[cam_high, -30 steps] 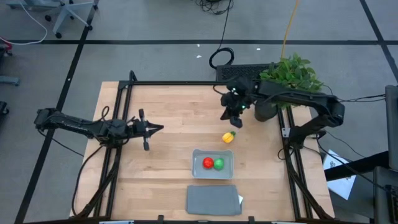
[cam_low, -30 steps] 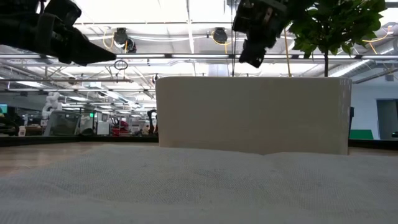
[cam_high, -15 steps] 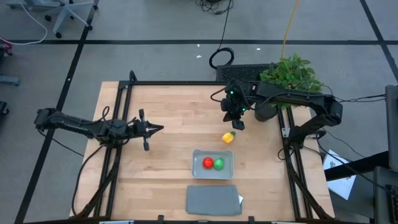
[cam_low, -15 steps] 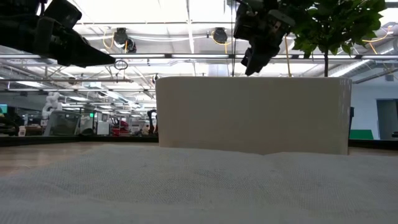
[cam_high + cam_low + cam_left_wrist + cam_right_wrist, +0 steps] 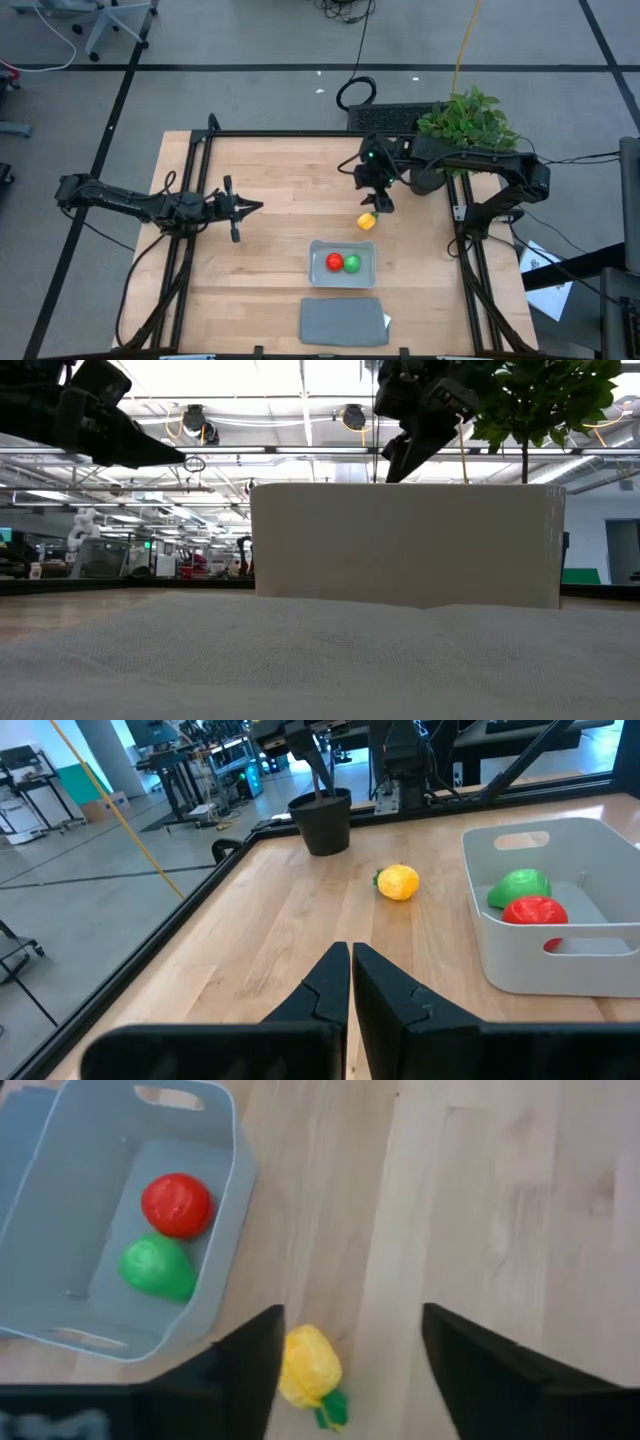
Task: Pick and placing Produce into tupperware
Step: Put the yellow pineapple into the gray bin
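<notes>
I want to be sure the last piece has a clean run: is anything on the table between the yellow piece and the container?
Nothing visible. The yellow piece lies on bare wood just beyond the container, with only open tabletop between them. The right gripper hangs open right over it. The cloth lies on the container's near side.

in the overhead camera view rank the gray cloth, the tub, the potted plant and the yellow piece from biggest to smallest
1. Potted plant, widest spread.
2. Gray cloth.
3. Tub, a little smaller than the cloth.
4. Yellow piece, far the smallest.
</notes>
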You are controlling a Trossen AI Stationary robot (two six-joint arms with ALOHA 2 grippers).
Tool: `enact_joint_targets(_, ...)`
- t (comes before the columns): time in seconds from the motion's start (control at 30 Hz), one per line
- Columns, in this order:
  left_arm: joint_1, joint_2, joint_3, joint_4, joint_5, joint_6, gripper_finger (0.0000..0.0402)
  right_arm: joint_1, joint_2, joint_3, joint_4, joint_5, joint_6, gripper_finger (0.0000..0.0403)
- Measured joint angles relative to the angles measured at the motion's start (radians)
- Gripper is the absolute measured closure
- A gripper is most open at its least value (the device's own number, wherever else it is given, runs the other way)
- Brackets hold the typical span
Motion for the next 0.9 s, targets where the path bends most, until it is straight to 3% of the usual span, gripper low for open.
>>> enact_joint_targets(0.17, 0.0, 0.0, 0.0, -0.003, 0.0, 0.0, 0.038, 0.001, 0.001, 0.0, -0.04, 0.021, 0.052, 0.0126)
enact_joint_targets(0.37, 0.0, 0.0, 0.0, -0.006, 0.0, -0.003, 0.038, 0.01, 0.001, 0.0, -0.045, 0.042, 0.06, 0.0129)
enact_joint_targets(0.5, 0.0, 0.0, 0.0, -0.009, 0.0, -0.004, 0.038, 0.028, 0.001, 0.0, -0.048, 0.05, -0.024, 0.0137)
enact_joint_targets(0.7, 0.0, 0.0, 0.0, -0.038, 0.012, -0.011, 0.038, 0.062, 0.001, -0.004, -0.056, 0.143, -0.246, 0.013)
enact_joint_targets(0.9, 0.0, 0.0, 0.0, -0.038, 0.016, -0.011, 0.038, 0.078, 0.002, -0.064, -0.025, 0.147, -0.377, 0.0129)
